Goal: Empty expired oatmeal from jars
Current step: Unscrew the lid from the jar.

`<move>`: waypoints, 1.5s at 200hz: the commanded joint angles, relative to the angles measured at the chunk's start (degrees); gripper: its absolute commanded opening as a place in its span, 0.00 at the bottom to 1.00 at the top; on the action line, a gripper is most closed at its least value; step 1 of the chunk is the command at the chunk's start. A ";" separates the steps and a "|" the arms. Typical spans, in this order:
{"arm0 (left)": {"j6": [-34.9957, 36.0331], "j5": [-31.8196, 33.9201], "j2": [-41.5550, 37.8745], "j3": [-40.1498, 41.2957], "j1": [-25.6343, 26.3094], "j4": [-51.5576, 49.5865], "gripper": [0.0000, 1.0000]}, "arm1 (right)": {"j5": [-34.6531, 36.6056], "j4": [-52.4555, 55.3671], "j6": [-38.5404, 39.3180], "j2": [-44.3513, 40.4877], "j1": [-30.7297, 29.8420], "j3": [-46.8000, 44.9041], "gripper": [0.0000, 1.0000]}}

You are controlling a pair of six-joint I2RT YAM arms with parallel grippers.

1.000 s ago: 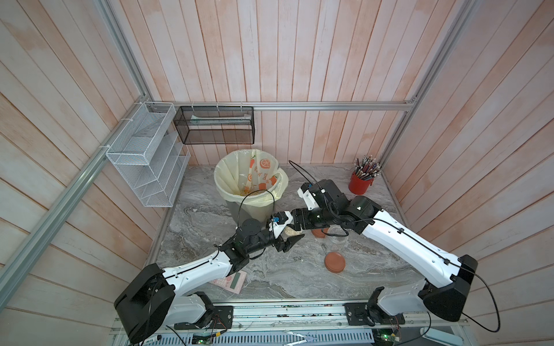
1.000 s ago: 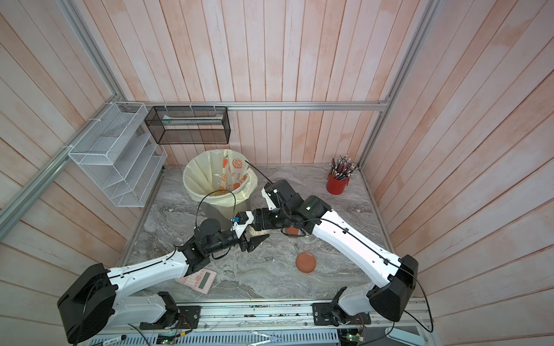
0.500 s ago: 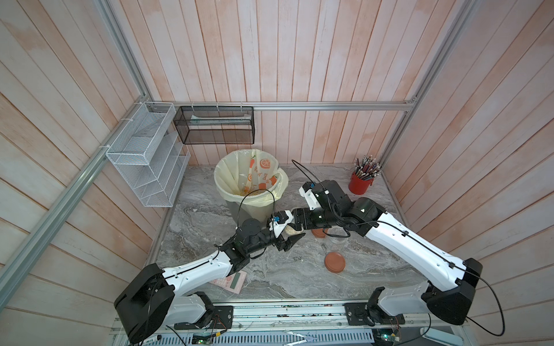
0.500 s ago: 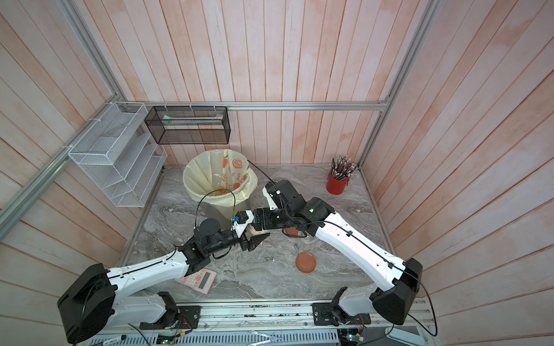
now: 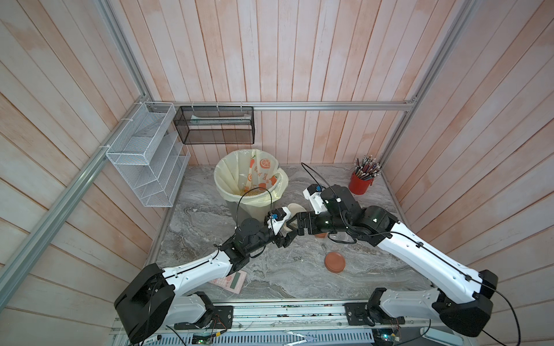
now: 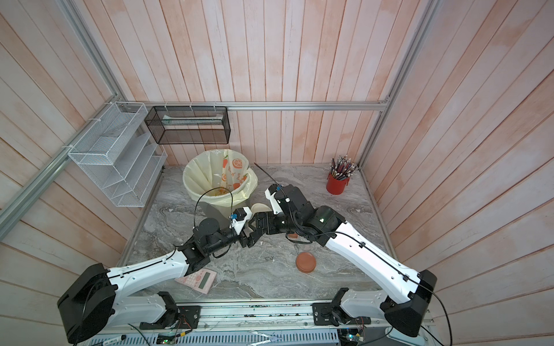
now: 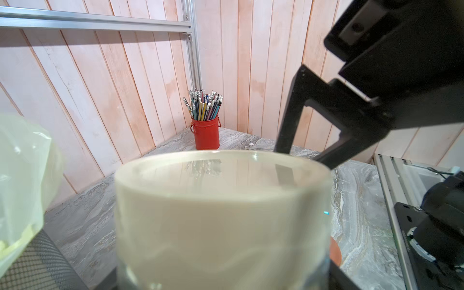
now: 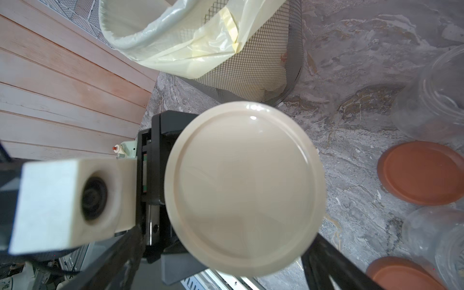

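**Right tool lets go of the cream lid; jar still capped**

I have just watched the right tool (image 5: 290, 226) spread its jaws. A second ago they were pinched on the glossy cream screw lid (image 8: 244, 188); now its two black fingers (image 8: 334, 261) stand wide apart, one on either side of it. The lid still sits on the small clear round jar (image 7: 221, 276). The left tool (image 5: 284, 236) keeps that jar clamped, apparently lifted off the grey marbled surface (image 5: 269, 278), near the grey mesh bin with the cream orange-print liner (image 8: 263, 75). I read this as a regrip partway through unscrewing, so nothing from this jar has been tipped out yet.

As for contents, I take the oatmeal to be sealed inside the held jar, but its wall is too blurred for me to confirm that. The bottom of the bin shows yellowish kernels (image 5: 253, 191). Two more clear jars (image 8: 437, 95) stand open on the surface and look empty, with two terracotta-orange lids (image 8: 421, 173) lying next to them.
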State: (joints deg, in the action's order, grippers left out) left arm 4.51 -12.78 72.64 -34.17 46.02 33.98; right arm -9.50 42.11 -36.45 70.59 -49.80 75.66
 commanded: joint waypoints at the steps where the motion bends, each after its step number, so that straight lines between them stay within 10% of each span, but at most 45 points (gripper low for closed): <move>1: 0.92 1.44 -0.97 -1.15 -0.37 4.68 0.22 | 1.55 -0.46 -2.36 -3.46 -0.30 -0.85 0.98; 74: 7.34 5.12 -2.97 -0.44 -0.50 5.82 0.22 | 6.43 1.05 -12.10 -12.35 1.79 -2.19 0.98; 141: 13.02 7.14 -2.04 0.32 0.00 7.77 0.21 | -10.35 6.42 -17.04 -11.80 18.62 1.67 0.97; 300: 18.86 10.40 -0.18 2.20 0.74 9.51 0.20 | -15.55 11.85 -16.09 7.22 15.31 16.87 0.96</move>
State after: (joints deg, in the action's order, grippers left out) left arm 22.20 -3.60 72.31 -32.62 46.57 38.59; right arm -25.19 51.29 -53.60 75.85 -33.26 89.65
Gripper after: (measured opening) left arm 0.794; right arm 0.958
